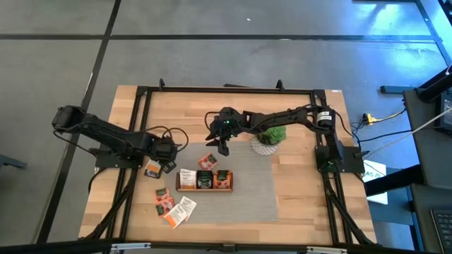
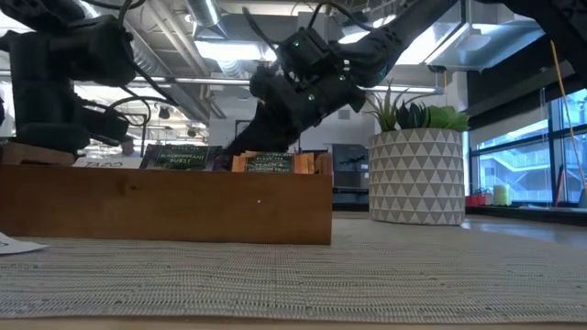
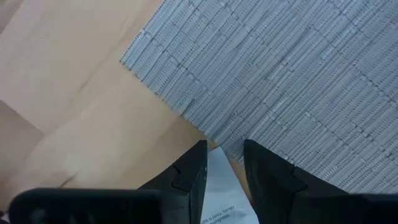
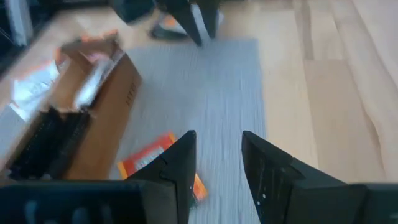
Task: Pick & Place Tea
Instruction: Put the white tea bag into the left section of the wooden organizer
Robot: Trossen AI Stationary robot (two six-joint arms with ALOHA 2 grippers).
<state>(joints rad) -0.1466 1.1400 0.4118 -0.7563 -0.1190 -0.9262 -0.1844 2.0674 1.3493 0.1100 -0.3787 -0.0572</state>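
The tea sachets are small flat squares. Some stand in the wooden tray (image 1: 205, 180) (image 2: 165, 209), and several lie loose near the mat's near-left corner (image 1: 173, 206). One orange sachet (image 1: 208, 161) (image 4: 152, 158) lies flat on the grey mat, and my right gripper (image 1: 222, 146) (image 4: 217, 174) hovers open just above it, touching nothing. My left gripper (image 1: 167, 162) (image 3: 222, 180) is at the mat's far-left corner, part open around a white sachet (image 3: 219, 186). The right wrist view shows that left gripper (image 4: 196, 18) farther off. My left gripper straddles the white sachet with its two fingers, which point down from above. The sachet's printed face (image 3: 217, 199) shows in the gap and its end (image 3: 217, 154) stops just short of the fingertips. It lies on the table.
A green plant in a white patterned pot (image 1: 268, 139) (image 2: 417, 174) stands on the mat's far-right part, close in front of my right arm. Another white-and-orange sachet (image 1: 152, 170) lies on the bare wood left of the mat. The black frame rails (image 1: 134, 141) run along the table's sides.
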